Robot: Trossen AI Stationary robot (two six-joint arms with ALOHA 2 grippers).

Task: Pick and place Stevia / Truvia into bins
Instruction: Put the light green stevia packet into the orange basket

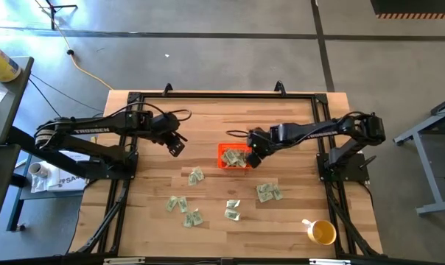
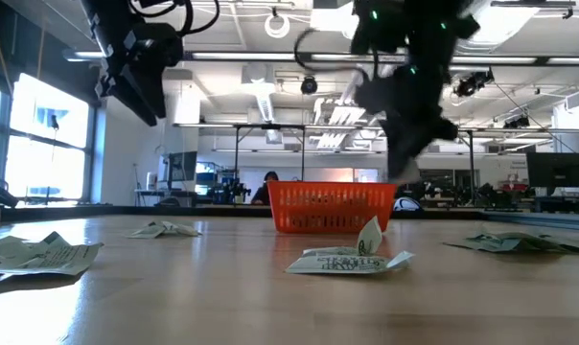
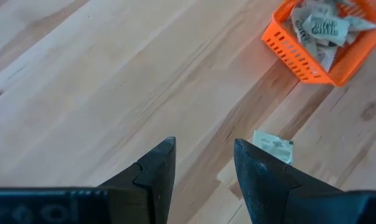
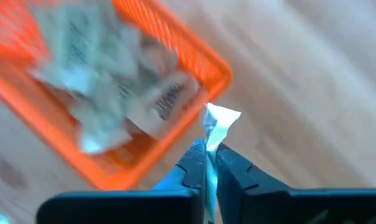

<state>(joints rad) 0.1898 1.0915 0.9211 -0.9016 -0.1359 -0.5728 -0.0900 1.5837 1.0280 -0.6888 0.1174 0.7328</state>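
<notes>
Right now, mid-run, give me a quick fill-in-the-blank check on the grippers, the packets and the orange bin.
1. The right gripper is shut on a pale green and white paper ____.
2. The small orange-red plastic bin already holds several ____.
3. The left gripper, hovering over bare wooden table, has its fingers ____.
4. The round cup near the table's edge is coloured ____.

Missing words: packet; packets; open; yellow
</notes>
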